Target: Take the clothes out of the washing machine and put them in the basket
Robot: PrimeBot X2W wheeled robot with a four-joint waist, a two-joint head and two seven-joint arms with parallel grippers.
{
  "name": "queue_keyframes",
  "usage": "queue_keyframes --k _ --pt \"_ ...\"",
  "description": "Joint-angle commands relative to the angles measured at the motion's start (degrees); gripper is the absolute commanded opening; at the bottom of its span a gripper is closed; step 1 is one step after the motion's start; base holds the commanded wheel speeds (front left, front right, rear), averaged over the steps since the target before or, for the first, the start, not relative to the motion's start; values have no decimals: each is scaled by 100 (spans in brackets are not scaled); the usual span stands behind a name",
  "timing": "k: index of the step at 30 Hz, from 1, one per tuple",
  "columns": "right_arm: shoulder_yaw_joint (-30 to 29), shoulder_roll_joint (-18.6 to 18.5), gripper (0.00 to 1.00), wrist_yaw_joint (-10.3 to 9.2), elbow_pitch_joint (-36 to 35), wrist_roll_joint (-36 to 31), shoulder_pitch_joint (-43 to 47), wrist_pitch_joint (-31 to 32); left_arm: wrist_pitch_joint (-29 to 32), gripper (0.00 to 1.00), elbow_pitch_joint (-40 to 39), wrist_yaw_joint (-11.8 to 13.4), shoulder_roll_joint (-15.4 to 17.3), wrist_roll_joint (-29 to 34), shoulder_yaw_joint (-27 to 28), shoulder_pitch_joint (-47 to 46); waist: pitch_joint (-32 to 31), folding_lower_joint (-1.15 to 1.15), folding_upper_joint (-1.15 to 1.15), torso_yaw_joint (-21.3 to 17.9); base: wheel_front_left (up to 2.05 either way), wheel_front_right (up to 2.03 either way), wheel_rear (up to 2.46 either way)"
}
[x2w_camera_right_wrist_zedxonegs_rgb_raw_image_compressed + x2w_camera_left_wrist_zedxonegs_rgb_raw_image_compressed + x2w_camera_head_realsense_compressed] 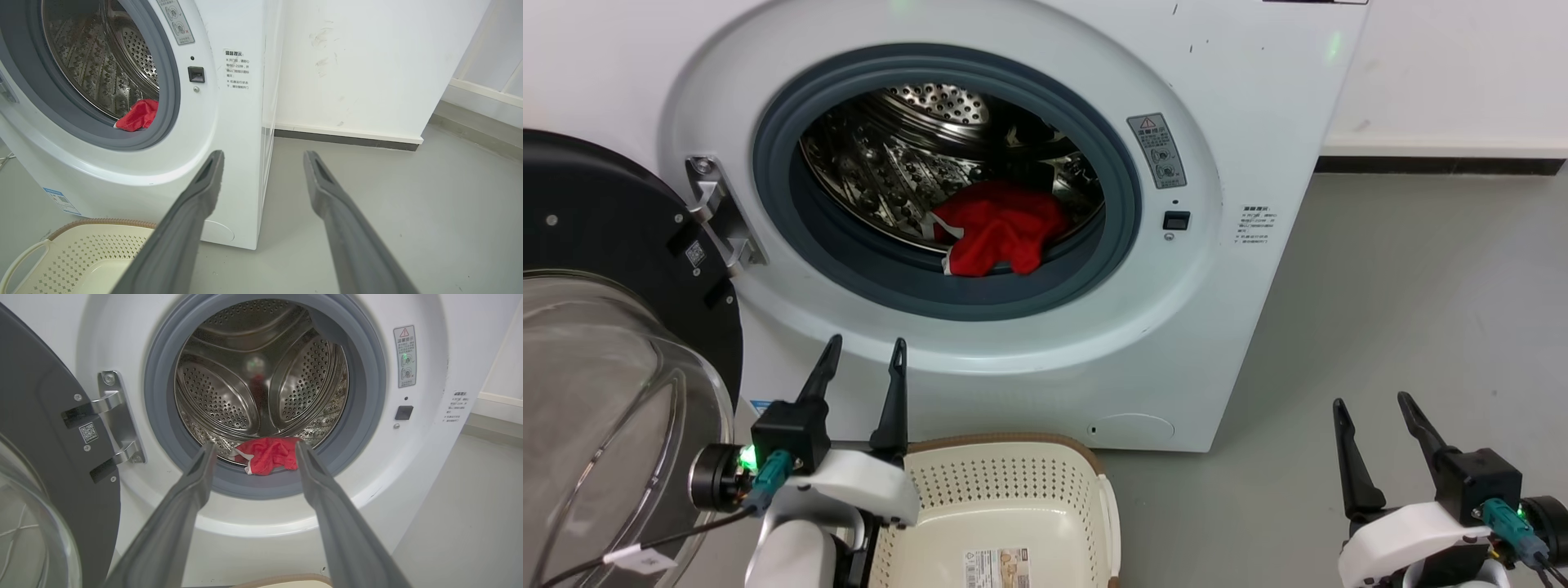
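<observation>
Washing machine point(1241, 122) door point(605, 212) is swung open on our left side. Clothes point(1001, 229), red with white trim, are bunched at the front bottom of the drum point(890, 163), right of centre. Their lower edge spills onto the grey ring point(1127, 212).

Basket point(1005, 490) sits on the floor point(1421, 310) right in front of the machine, below the opening. It has a label on its bottom and the clothes aren't in it yet.

Our left hand point(867, 343) has fingers spread and holds nothing. It's above the basket's left rear corner, pointing at the machine front just under the opening. In the left wrist view the clothes line up between its fingertips, further in, with no contact.

Our right hand point(1370, 400) also has fingers apart and is empty. It's well above the floor to the right of the machine, well apart from clothes and basket. The right wrist view shows it aimed at the machine's right front corner.
</observation>
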Motion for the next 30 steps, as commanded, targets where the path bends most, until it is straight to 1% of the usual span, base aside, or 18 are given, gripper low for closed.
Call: queue_keyframes --k 1,6,13,20,24,30 --pt "9 5 100 -2 -35 32 -65 -16 -40 100 13 31 -1 -24 13 -126 50 0 0 -16 0 0 0" --pt "99 6 100 -2 -207 62 -195 22 -31 100 120 103 -3 -55 -22 -536 350 0 0 -124 0 0 0" --pt "343 6 100 -2 -277 129 -440 19 -28 100 702 104 43 0 -30 -1455 780 0 0 -387 0 0 0" --pt "511 7 100 -2 -264 263 -689 -84 -29 100 1552 72 272 -35 81 -2493 1291 0 0 -722 0 0 0" --pt "622 7 100 -3 -224 374 -859 -162 4 100 2196 96 431 -63 136 -3154 1640 0 0 -919 0 0 0" --pt "838 6 100 -3 -64 548 -1301 -297 360 100 3026 76 777 -101 200 -4117 2153 0 0 -1246 0 0 0"
